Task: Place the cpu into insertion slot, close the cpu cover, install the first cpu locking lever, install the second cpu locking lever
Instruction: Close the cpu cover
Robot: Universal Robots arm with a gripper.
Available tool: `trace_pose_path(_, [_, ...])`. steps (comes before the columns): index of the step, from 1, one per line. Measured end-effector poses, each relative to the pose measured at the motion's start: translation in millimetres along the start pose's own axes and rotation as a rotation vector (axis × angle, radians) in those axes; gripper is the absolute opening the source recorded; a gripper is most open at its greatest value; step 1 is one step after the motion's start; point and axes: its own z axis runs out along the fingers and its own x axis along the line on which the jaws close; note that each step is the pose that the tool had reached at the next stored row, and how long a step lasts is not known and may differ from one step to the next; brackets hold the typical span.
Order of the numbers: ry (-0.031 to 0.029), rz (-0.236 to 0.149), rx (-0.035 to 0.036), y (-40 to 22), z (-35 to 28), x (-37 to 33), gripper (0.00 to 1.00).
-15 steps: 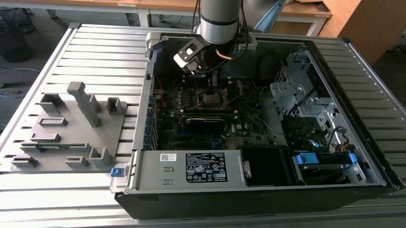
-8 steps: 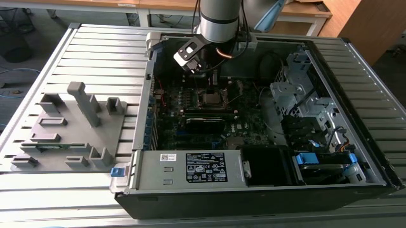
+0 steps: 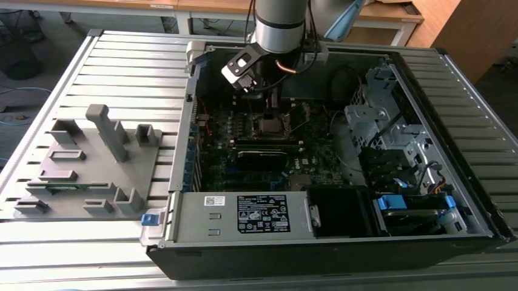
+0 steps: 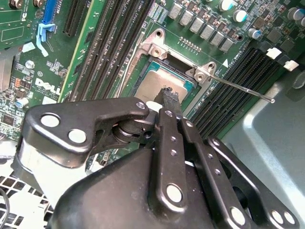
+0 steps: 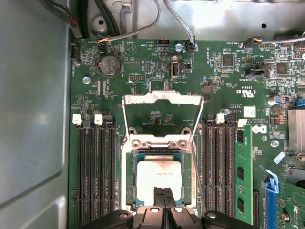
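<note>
The small flat square cpu with a dull silver-grey metal top (image 5: 158,174) is sitting level inside the square insertion slot with the silvery metal rim (image 5: 127,191) on the dark green motherboard (image 5: 143,62), so the placing step is judged to be done. The thin square silvery cpu cover with a window cut-out (image 5: 162,97) is being propped up on its hinge, tilted away from the socket, which is leaving the chip fully exposed (the board is showing through the window).

The black-fingered end effector (image 5: 163,194) is being held directly over the near edge of the cpu, with its fingertips pressed together and nothing between them. Whether the tips are touching the metal top cannot be told. This closed posture is judged to suit pressing or nudging rather than grasping.

In the second wrist view a thin silvery wire locking lever (image 4: 238,86) is sticking out free from the socket's corner, unlatched, and this is what is letting the cover stand open.

In the exterior view the open black computer case (image 3: 340,257) is lying on a slatted grey metal worktop (image 3: 121,54), with a grey moulded parts fixture (image 3: 89,163) placed just beside it.
</note>
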Motion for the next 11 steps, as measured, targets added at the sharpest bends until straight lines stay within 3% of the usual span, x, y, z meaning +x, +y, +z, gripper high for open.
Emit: trace_pose_path(11, [-0.0002,0.0,0.0001,0.0,-2.8,-0.1,0.11])
